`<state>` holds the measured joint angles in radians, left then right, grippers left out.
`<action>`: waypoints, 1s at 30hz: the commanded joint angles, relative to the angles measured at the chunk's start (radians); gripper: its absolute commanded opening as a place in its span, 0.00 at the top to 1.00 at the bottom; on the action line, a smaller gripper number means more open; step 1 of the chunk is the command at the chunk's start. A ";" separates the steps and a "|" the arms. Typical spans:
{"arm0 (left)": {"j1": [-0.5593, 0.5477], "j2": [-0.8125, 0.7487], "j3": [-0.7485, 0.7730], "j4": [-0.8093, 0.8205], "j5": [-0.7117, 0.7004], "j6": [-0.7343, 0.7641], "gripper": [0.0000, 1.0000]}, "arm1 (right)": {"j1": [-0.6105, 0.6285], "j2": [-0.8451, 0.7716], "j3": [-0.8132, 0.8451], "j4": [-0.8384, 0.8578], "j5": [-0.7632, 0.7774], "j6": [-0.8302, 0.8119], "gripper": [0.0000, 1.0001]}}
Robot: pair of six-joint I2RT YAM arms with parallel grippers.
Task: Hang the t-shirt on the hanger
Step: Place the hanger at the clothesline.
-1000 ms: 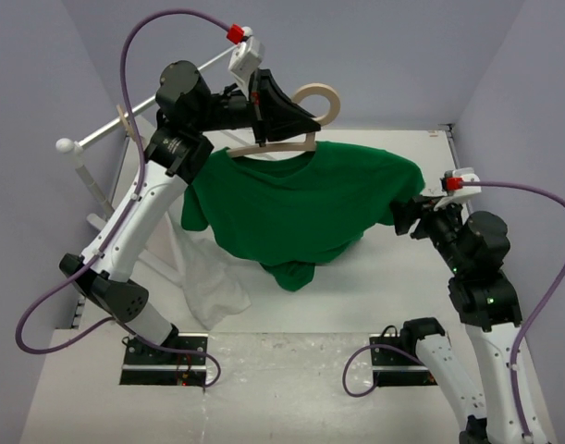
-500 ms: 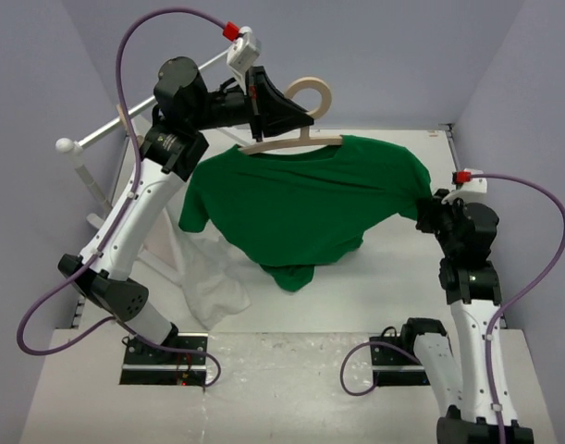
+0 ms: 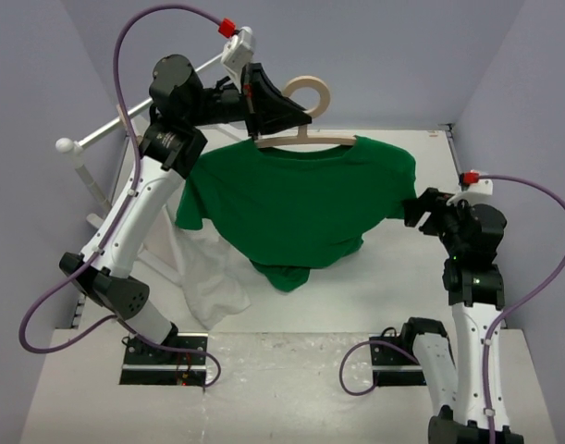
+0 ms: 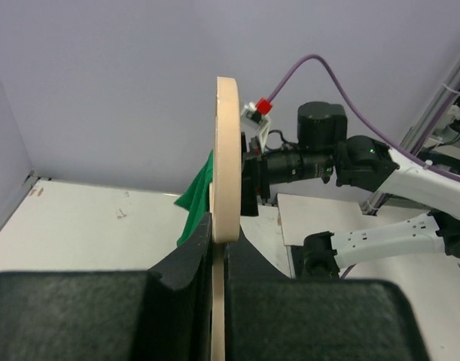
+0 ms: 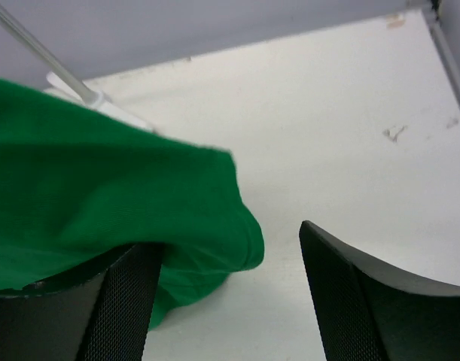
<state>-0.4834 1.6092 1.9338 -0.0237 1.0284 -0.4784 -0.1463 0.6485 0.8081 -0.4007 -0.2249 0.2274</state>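
Top view: plain bright green short-sleeved t-shirt point(image 3: 300, 199) hangs spread on the pale beige wooden hanger point(image 3: 312, 141) w/ curved shoulders and big round hook, held above the white desk point(image 3: 393, 287); shirt's lower hem bunches on the desk. L hand point(image 3: 296, 125) is clamped tight on the hanger just below the hook. L wrist view shows what the top can't: hanger point(image 4: 226, 158) edge-on, pinched between the L hand's point(image 4: 218, 241) two black fingers, only a sliver of green behind it. R hand point(image 3: 419, 208) sits at the shirt's R sleeve. R wrist view: R hand's point(image 5: 226, 248) jaws stand wide apart, sleeve hem point(image 5: 177, 218) bulging against one finger point(image 5: 128, 301), not pinched. Top view only: white translucent garment point(image 3: 213, 277) draped at left.
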 commanded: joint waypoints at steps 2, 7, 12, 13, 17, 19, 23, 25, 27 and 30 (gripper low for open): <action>0.022 0.095 0.062 0.186 0.317 -0.060 1.00 | -0.006 -0.061 0.282 -0.074 -0.151 -0.075 0.29; 0.006 0.058 -0.071 0.437 0.510 -0.107 1.00 | 0.027 0.128 0.583 -0.284 -0.838 -0.270 0.30; 0.002 0.072 -0.085 0.441 0.500 -0.117 1.00 | 0.125 0.245 0.795 -0.482 -0.878 -0.498 0.24; -0.001 0.078 -0.083 0.441 0.489 -0.122 1.00 | 0.163 0.289 0.876 -0.556 -0.886 -0.550 0.23; -0.019 0.094 -0.064 0.441 0.474 -0.131 1.00 | 0.326 0.417 0.947 -0.688 -0.687 -0.617 0.26; -0.025 0.097 -0.055 0.442 0.473 -0.132 1.00 | 0.366 0.432 0.925 -0.680 -0.629 -0.615 0.29; -0.026 0.098 -0.042 0.444 0.480 -0.134 1.00 | 0.408 0.445 0.875 -0.650 -0.579 -0.603 0.34; -0.029 0.095 -0.041 0.447 0.481 -0.135 1.00 | 0.425 0.451 0.859 -0.637 -0.548 -0.601 0.39; -0.030 0.090 -0.042 0.449 0.483 -0.135 1.00 | 0.441 0.462 0.849 -0.623 -0.518 -0.603 0.46; -0.031 0.084 -0.049 0.451 0.479 -0.135 1.00 | 0.464 0.471 0.833 -0.597 -0.490 -0.605 0.64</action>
<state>-0.5114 1.7077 1.8423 0.3789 1.4929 -0.5915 0.2904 1.1211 1.6498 -1.0311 -0.7845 -0.3574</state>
